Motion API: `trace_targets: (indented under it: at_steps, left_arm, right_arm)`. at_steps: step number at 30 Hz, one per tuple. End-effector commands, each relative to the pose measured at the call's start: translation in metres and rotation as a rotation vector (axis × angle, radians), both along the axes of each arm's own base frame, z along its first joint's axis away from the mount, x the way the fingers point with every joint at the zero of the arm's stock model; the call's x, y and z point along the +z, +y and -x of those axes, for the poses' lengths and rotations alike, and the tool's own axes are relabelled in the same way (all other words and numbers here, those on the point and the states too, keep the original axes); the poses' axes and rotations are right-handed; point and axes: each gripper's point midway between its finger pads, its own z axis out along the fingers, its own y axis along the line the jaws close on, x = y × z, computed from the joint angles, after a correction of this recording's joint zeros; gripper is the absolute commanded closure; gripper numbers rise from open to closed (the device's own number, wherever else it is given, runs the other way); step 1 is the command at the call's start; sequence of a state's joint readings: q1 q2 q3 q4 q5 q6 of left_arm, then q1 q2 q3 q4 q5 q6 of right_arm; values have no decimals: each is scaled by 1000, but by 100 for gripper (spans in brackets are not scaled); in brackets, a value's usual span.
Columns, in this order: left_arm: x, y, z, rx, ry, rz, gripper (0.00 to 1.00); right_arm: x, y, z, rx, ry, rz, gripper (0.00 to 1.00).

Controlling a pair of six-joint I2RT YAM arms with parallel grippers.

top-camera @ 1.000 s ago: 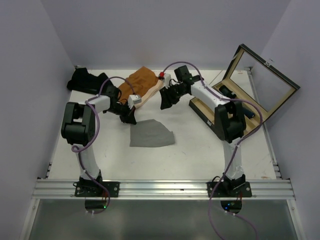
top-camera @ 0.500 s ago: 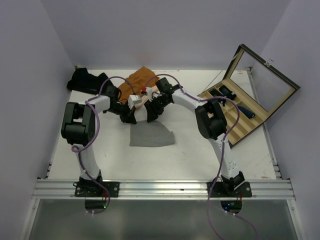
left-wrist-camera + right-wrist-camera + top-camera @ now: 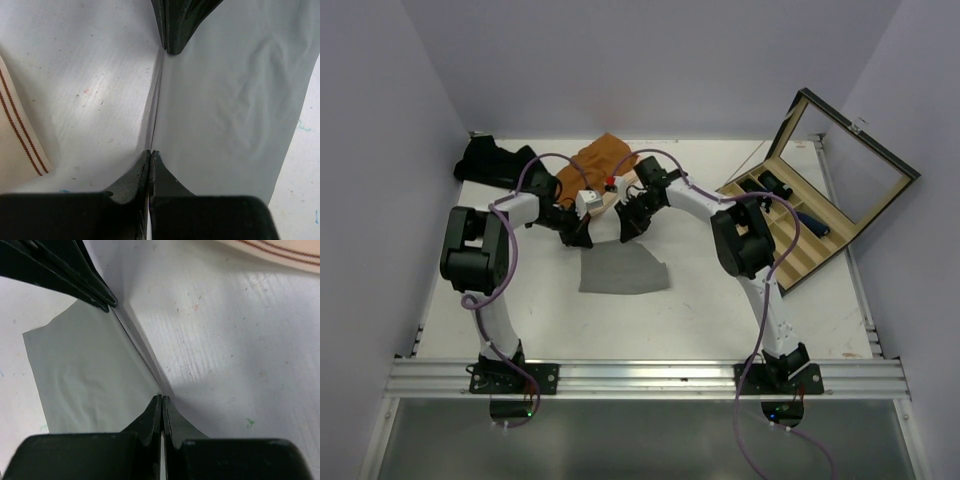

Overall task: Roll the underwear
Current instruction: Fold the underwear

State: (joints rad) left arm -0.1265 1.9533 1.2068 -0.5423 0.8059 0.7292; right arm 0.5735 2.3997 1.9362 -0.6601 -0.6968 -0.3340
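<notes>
1. The grey underwear (image 3: 622, 270) lies mostly flat on the white tabletop (image 3: 700, 310), between the two arms and near the middle. It is pale, smooth and only lightly creased.
2. Its far edge is lifted into a thin ridge that runs from one tool to the other.
3. The left tool (image 3: 150, 153) is closed, its fingers pinching one end of that ridge.
4. The right tool (image 3: 161, 398) is closed too, pinching the other end of the ridge.
5. The orange underwear (image 3: 601, 160) sits bunched just beyond the tools. Its cream waistband (image 3: 17, 142), with thin red stripes, lies on the tabletop close to the grey edge.
6. The black underwear (image 3: 492, 160) is heaped at the far left corner, well apart from the grey piece.
7. A wooden box (image 3: 818, 256) stands at the right, its glass lid (image 3: 862, 134) tilted up and open.
8. One compartment holds a dark bundle (image 3: 772, 183); another holds a blue bundle (image 3: 817, 226).
9. The right arm covers part of the box, but the compartments nearer the front can be seen and look empty.
10. From above, both tools hide only the ends of the grey cloth's far edge. The wrist views cut off most of the garment.
</notes>
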Motion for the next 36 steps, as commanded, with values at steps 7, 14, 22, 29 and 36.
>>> trace_targets:
  at_steps: [7,14,22,29,36]
  left_arm:
    - [59,-9,11,-65,-196,73,100]
    - [60,-14,60,-190,-252,44,100]
    - [29,-14,106,-272,-315,-75,100]
    - [15,-5,103,-273,-376,-153,84]
    - [52,-11,113,-306,-436,-98,67]
  right_arm:
    - [60,-1,34,67,-46,-77,100]
    - [70,-10,78,99,-30,-87,100]
    - [53,-22,140,195,7,-26,90]
    - [53,-32,157,185,34,17,60]
    - [92,-55,119,14,8,-21,60]
